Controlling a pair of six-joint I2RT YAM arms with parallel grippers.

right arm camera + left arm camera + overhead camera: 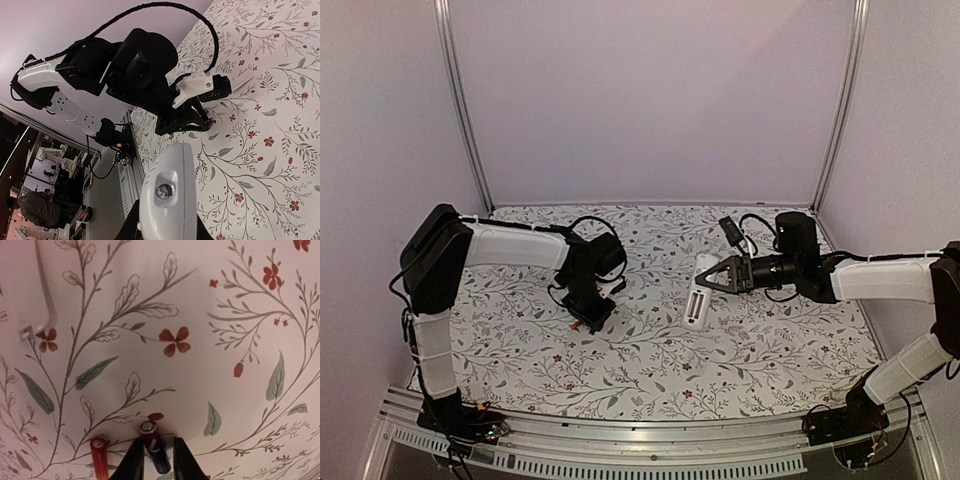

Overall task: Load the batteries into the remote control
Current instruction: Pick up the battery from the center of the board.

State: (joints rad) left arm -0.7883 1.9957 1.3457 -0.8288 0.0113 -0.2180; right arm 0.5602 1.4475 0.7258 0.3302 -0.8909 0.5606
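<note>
The black battery (156, 452) lies on the flowered cloth between my left gripper's (157, 460) fingertips. The jaws stand narrowly apart astride it, with a slim gap on its right side. The red battery (99, 460) lies just left of the left finger. In the top view the left gripper (592, 316) is down at the cloth, left of centre. My right gripper (712, 279) is shut on the far end of the white remote control (697, 298), whose near end is held clear of the cloth. In the right wrist view the remote (167, 195) fills the space between the jaws.
A thin white strip (44, 300) lies on the cloth beyond the batteries. The left arm (140, 65) and its black cable show beyond the remote in the right wrist view. Metal posts and walls close the back, and a metal rail (640, 440) runs along the near edge.
</note>
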